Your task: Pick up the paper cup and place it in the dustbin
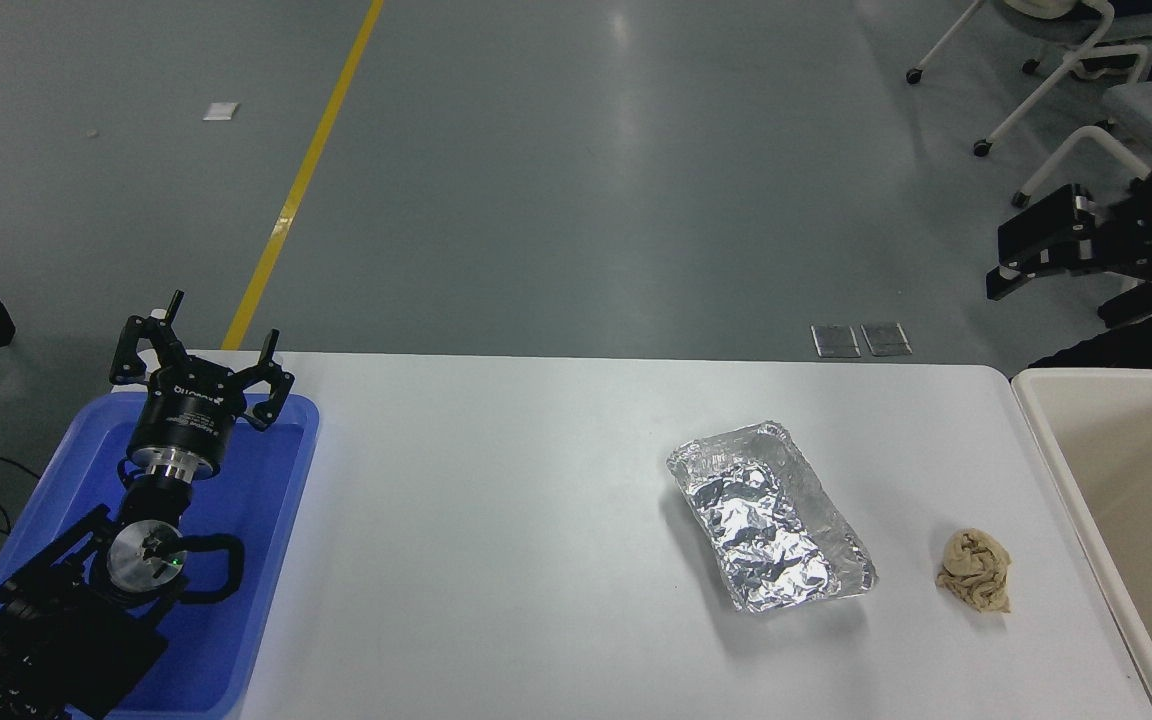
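The right gripper [1021,240] hangs at the table's two o'clock corner, out over the floor, its jaws spread and holding nothing. The dustbin [1036,420] sits directly below it toward five o'clock, so this arm is by far the nearer one. No paper cup shows on the table or in the visible part of the bin. Between them nothing intrudes; a tan paper wad [976,570] lies at six o'clock and a foil tray [771,515] at eight o'clock. The left gripper [198,362], open, is parked over the blue tray [266,520].

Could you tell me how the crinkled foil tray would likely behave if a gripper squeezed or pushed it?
The foil tray looks thin and already creased, so it would probably dent under a squeeze. It appears empty, so likely light and apt to slide on the smooth white table when pushed.
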`<action>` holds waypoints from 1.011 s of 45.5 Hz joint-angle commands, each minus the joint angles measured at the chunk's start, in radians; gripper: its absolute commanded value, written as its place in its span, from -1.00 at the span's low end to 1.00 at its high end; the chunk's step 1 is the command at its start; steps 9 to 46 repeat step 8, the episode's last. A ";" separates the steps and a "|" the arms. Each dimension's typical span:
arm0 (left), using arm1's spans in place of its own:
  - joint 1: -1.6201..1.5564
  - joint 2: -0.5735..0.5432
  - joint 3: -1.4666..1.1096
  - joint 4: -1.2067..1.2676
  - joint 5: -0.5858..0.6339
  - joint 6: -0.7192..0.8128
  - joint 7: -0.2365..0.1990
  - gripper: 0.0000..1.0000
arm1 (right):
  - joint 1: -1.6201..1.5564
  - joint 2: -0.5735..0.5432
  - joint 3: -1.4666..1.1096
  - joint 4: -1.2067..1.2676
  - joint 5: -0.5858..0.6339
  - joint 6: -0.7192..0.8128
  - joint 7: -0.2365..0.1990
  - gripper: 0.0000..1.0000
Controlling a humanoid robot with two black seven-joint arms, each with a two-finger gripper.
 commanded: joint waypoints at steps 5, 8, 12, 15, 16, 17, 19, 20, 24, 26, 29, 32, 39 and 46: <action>0.001 0.000 0.000 0.000 0.000 0.000 0.000 1.00 | 0.023 0.006 -0.007 0.018 -0.019 0.003 0.000 1.00; -0.001 0.000 0.000 0.000 0.000 0.000 0.000 1.00 | 0.021 0.009 -0.006 0.018 -0.019 0.003 0.000 1.00; -0.001 0.000 0.000 0.000 0.000 0.000 0.000 1.00 | 0.021 0.009 -0.006 0.018 -0.019 0.003 0.000 1.00; -0.001 0.000 0.000 0.000 0.000 0.000 0.000 1.00 | 0.021 0.009 -0.006 0.018 -0.019 0.003 0.000 1.00; -0.001 0.000 0.000 0.000 0.000 0.000 0.000 1.00 | 0.021 0.009 -0.006 0.018 -0.019 0.003 0.000 1.00; -0.001 0.000 0.000 0.000 0.000 0.000 0.000 1.00 | 0.021 0.009 -0.006 0.018 -0.019 0.003 0.000 1.00; -0.001 0.000 0.000 0.000 0.000 0.000 0.000 1.00 | 0.021 0.009 -0.006 0.018 -0.019 0.003 0.000 1.00; -0.001 0.000 0.000 0.000 0.000 0.000 0.000 1.00 | 0.021 0.009 -0.006 0.018 -0.019 0.003 0.000 1.00; -0.001 0.000 0.000 0.000 0.000 0.000 0.000 1.00 | 0.021 0.009 -0.006 0.018 -0.019 0.003 0.000 1.00; -0.001 0.000 0.000 0.000 0.000 0.000 0.000 1.00 | 0.021 0.009 -0.006 0.018 -0.019 0.003 0.000 1.00; -0.001 0.000 0.000 0.000 0.000 0.000 0.000 1.00 | 0.021 0.009 -0.006 0.018 -0.019 0.003 0.000 1.00; -0.001 0.000 0.000 0.000 0.000 0.000 0.000 1.00 | 0.021 0.009 -0.006 0.018 -0.019 0.003 0.000 1.00; -0.001 0.000 0.000 0.000 0.000 0.000 0.000 1.00 | 0.021 0.009 -0.006 0.018 -0.019 0.003 0.000 1.00; -0.001 0.000 0.000 0.000 0.000 0.000 0.000 1.00 | 0.021 0.009 -0.006 0.018 -0.019 0.003 0.000 1.00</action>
